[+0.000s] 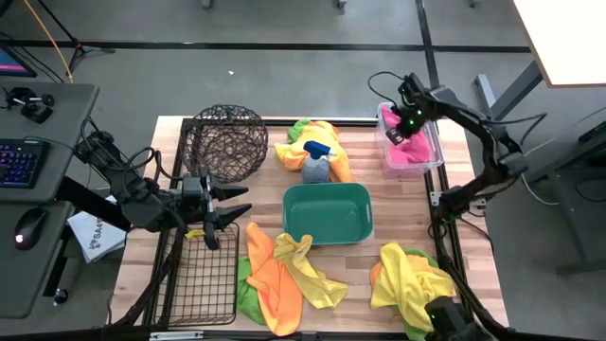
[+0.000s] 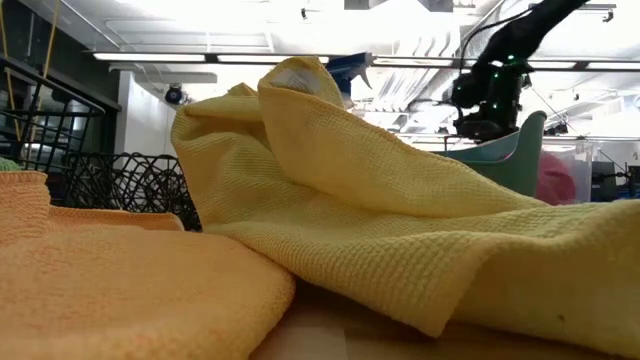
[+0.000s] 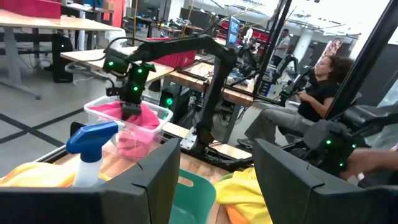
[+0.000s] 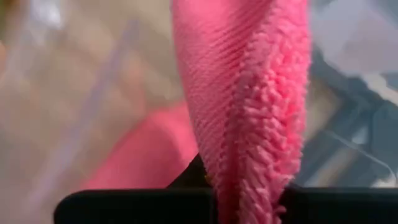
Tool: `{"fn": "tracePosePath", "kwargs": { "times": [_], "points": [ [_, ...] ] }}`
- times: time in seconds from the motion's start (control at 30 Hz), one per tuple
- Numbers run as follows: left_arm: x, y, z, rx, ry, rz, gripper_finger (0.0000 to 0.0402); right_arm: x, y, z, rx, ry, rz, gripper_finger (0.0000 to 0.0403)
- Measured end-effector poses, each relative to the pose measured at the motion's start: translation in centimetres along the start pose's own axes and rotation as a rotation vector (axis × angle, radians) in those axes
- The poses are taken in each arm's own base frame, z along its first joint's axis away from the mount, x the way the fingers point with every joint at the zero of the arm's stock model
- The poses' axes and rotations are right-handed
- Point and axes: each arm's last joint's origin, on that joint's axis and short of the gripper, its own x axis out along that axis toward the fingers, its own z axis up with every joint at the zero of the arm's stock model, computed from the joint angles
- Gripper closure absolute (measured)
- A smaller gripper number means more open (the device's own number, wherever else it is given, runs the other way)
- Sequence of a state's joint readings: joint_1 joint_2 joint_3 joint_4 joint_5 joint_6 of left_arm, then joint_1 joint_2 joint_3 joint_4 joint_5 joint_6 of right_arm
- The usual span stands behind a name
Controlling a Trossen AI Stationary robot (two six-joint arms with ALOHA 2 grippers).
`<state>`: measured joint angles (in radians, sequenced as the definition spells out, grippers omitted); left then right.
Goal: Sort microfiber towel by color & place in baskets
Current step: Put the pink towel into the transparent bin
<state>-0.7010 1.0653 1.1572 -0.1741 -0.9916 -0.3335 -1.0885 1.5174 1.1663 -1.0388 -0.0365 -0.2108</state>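
Observation:
My right gripper (image 1: 402,133) hangs over the clear plastic bin (image 1: 434,161) at the table's far right and is shut on a pink towel (image 4: 249,93); more pink cloth (image 3: 134,127) lies in the bin. My left gripper (image 1: 227,204) is open and touches nothing, hovering between the round dark wire basket (image 1: 225,142) and the rectangular black wire basket (image 1: 204,279). The teal tub (image 1: 327,213) stands mid-table. Three mixed heaps of yellow, orange and green towels lie on the table: (image 1: 317,142), (image 1: 279,275), (image 1: 407,279). My right gripper pinches the pink towel between its two fingers at a bunched fold (image 4: 249,162); several layers show. The fingers come from above, pointing down into the bin. The towel hangs below them, and its lower part rests on the pink cloth in the bin (image 3: 124,118).
A blue-grey spray bottle (image 1: 315,163) stands on the far towel heap behind the teal tub. A yellow towel (image 2: 380,200) and an orange one (image 2: 110,290) fill the low view. Desks and a keyboard lie left of the table; a seated person (image 3: 311,99) shows beyond.

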Motion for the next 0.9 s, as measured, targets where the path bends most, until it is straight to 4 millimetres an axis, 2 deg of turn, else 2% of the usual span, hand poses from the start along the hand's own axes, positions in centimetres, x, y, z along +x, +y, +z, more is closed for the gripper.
{"fn": "tracePosePath", "kwargs": {
  "times": [0.1,0.23,0.43,0.67,0.9],
  "points": [
    [0.0,0.0,0.0,0.023,0.000,0.000,0.0213,0.7,-0.1,0.3,-0.050,0.123,0.021,0.0403],
    [0.0,0.0,0.0,0.033,0.000,0.000,0.0213,3.2,-0.2,0.2,-0.066,0.241,0.064,0.0403],
    [0.0,0.0,0.0,0.033,0.001,-0.002,0.0213,4.8,0.2,0.6,0.026,0.251,0.107,0.0386],
    [0.0,-0.1,0.0,0.036,0.013,-0.039,0.0213,1.5,0.6,0.4,-0.023,0.169,-0.018,0.0286],
    [0.0,-0.1,0.0,0.063,0.014,-0.040,0.0213,-2.6,1.2,-0.9,-0.059,0.113,0.042,0.0180]
  ]
}}
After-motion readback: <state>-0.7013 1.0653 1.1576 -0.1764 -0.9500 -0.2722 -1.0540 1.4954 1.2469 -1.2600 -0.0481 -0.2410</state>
